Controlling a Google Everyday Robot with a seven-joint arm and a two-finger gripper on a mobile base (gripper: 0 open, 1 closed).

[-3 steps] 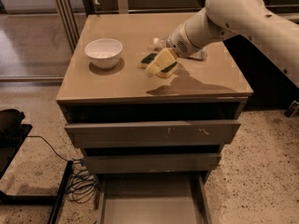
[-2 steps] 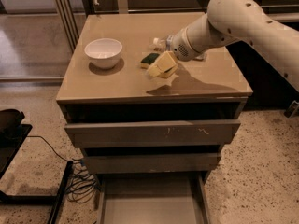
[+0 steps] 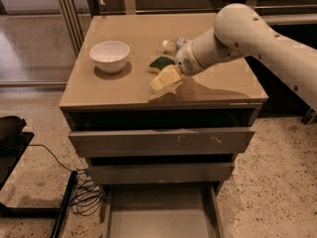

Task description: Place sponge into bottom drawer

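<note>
Sponge (image 3: 161, 63) on countertop (image 3: 124, 90), 11 o'clock of gripper (image 3: 166, 79), just beside; grasp state: cannot tell. Centre squarely over sponge before gripping.

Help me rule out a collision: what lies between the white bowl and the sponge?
Nothing: the camera view shows bare cabinet top between bowl and sponge. The gripper is just camera-side of the sponge.

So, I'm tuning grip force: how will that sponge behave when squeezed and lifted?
The sponge looks like foam under a scrub top, so probably light and squashy. Lying flat, it shouldn't roll. The claw is just in front of it.
</note>
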